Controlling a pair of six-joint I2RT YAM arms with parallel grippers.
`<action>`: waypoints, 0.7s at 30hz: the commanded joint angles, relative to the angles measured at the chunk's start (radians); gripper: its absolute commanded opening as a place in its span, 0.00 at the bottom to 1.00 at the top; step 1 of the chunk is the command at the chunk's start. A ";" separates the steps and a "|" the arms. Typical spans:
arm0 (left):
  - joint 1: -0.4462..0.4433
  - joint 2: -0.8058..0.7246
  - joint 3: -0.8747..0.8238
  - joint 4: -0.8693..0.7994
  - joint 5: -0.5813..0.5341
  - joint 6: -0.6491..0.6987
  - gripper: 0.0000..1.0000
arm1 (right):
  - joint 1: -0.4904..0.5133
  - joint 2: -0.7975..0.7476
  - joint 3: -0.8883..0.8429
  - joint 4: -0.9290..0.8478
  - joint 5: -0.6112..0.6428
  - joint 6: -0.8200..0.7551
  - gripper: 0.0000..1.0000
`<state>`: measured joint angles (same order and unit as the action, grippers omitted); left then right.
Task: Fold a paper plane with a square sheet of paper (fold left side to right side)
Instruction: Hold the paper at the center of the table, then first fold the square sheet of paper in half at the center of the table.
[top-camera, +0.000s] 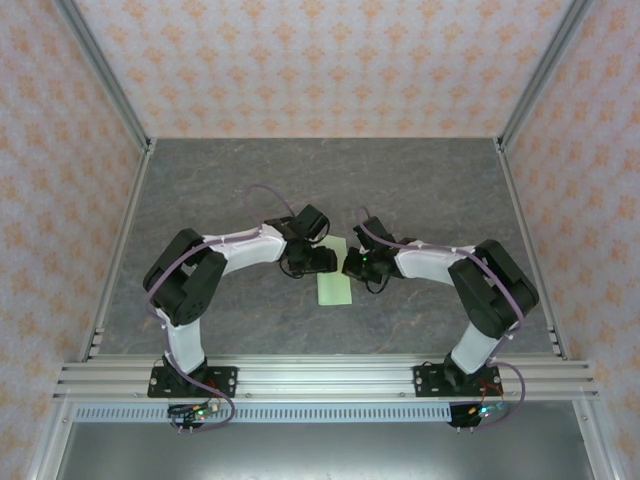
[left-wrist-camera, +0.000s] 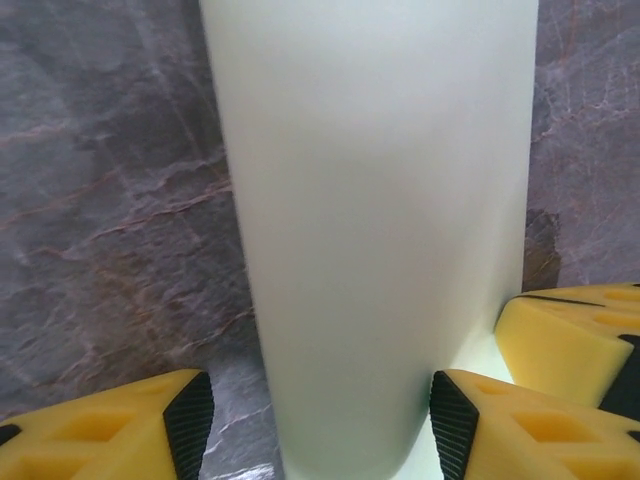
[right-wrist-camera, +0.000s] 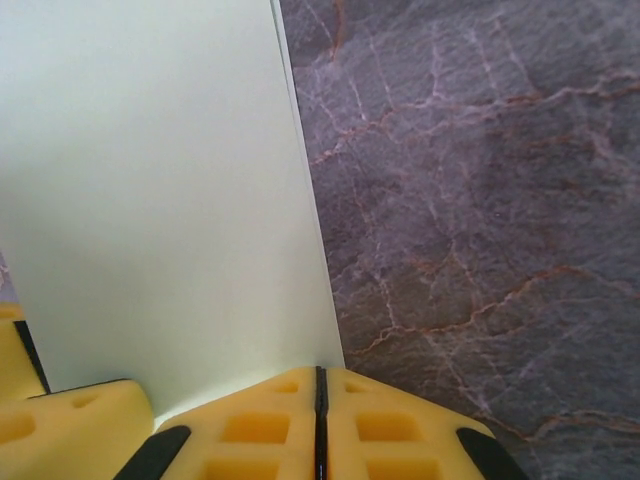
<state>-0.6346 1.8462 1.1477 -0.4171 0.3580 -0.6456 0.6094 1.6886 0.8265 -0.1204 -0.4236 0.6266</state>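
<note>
Lying doubled on the table (top-camera: 250, 180), the light, floppy square sheet of paper (top-camera: 333, 280) wants pinching at its loose edges, where the right gripper (right-wrist-camera: 320, 400) sits clenched, while the left gripper (left-wrist-camera: 320, 425) straddles it, released.

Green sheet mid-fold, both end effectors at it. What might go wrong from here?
1. The sheet of paper looks bowed, not creased, inside the open left end effector; it may spring open again.
2. The right end effector is shut at the sheet's edge; any sideways pull might skew the fold.
3. Both end effectors sit very close together, so they might collide.
</note>
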 joint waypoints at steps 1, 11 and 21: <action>0.032 -0.102 -0.028 -0.002 -0.030 0.028 0.64 | 0.008 0.060 -0.015 -0.116 0.068 -0.015 0.09; 0.040 -0.162 -0.096 0.218 0.222 -0.009 0.44 | 0.008 0.066 -0.013 -0.124 0.071 -0.019 0.09; 0.027 -0.037 -0.097 0.321 0.288 -0.034 0.28 | 0.009 0.070 -0.009 -0.126 0.068 -0.020 0.09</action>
<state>-0.6025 1.7908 1.0664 -0.1368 0.6243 -0.6727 0.6113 1.6947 0.8368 -0.1349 -0.4198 0.6231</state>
